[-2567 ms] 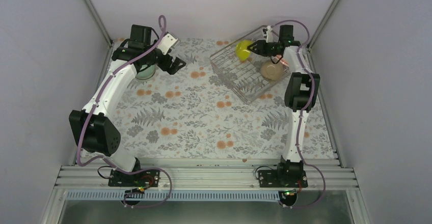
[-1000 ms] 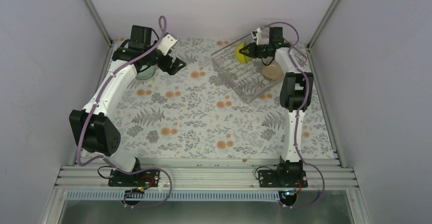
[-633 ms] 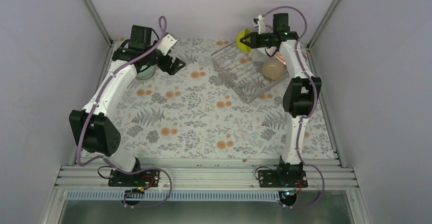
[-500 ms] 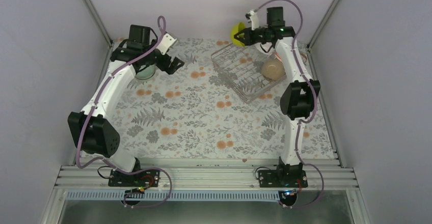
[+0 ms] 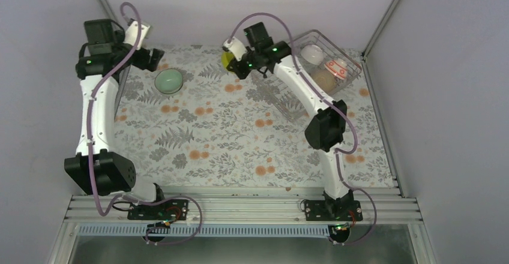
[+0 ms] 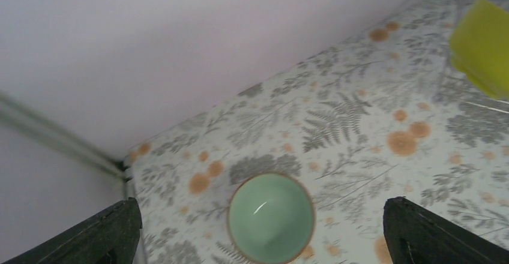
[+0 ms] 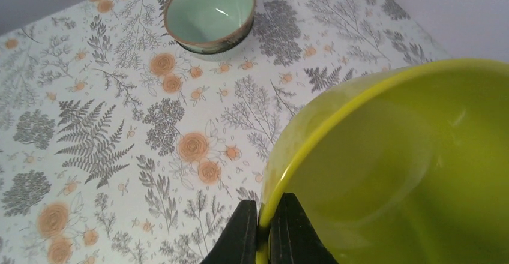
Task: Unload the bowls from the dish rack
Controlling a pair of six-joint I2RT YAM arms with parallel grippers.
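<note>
R gripper pinching yellow-green bowl by rim, left of dish rack; L gripper spread wide, mint-green bowl on floral mat beneath

Overhead and both wrist cameras share mint bowl.

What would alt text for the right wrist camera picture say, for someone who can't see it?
The right gripper pinches the rim of a yellow-green bowl, held up close and filling the lower right. Beyond it, a mint green bowl sits upright and empty on the floral table cover.
</note>
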